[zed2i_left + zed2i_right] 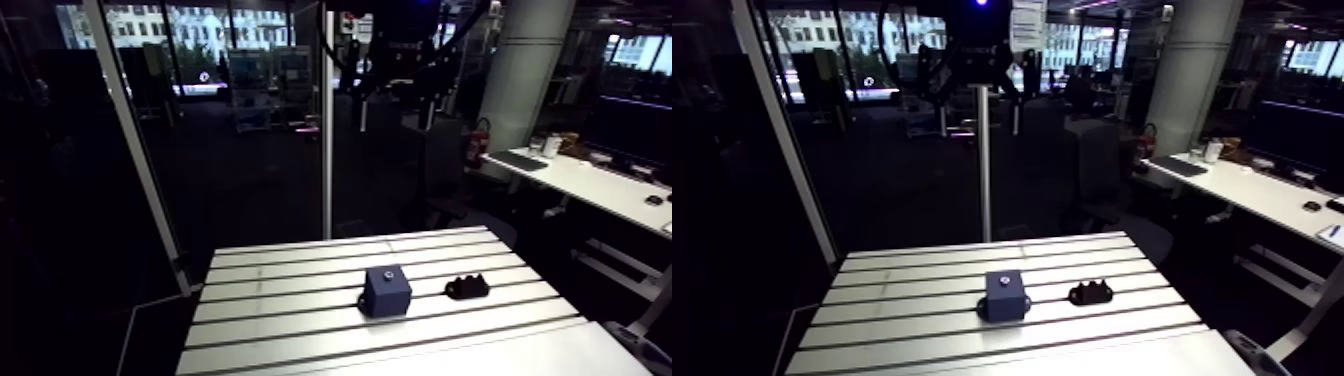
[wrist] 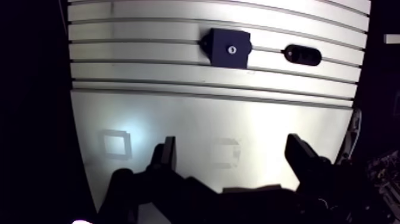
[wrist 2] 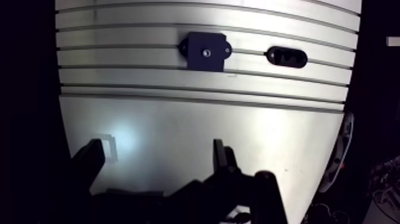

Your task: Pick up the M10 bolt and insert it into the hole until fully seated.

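Tool (image 2: 232, 146) fingers wide apart above table (image 2: 178, 116); blue block (image 2: 229, 49) well ahead, black piece (image 2: 302, 55) beside

The table (image 2: 178, 119) is showing as silver-grey metal, with thin dark slot lines running across its far half in parallel stripes, while the near half is staying plain (apart from a faint pale square outline glowing on it). The block (image 2: 229, 49) is reading as deep navy blue, carrying one small pale round spot (image 2: 231, 50) on top. The oval piece (image 2: 303, 55) beside it is looking glossy black. The gripper (image 2: 232, 149) is appearing matt black.
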`<action>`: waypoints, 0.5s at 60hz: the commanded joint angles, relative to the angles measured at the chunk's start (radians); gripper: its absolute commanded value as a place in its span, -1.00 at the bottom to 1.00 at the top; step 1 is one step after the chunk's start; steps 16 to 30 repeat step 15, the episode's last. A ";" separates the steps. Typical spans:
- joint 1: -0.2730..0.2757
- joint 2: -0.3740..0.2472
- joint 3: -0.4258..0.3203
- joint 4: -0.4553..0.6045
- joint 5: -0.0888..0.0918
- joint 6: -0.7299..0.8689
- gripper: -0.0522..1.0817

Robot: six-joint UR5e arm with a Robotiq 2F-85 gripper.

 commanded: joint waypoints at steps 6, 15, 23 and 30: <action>0.002 0.005 -0.001 0.000 0.000 -0.002 -0.90; 0.002 0.008 -0.004 -0.001 0.000 -0.002 -0.90; 0.002 0.008 -0.004 -0.001 0.000 -0.002 -0.90; 0.002 0.008 -0.004 -0.001 0.000 -0.002 -0.90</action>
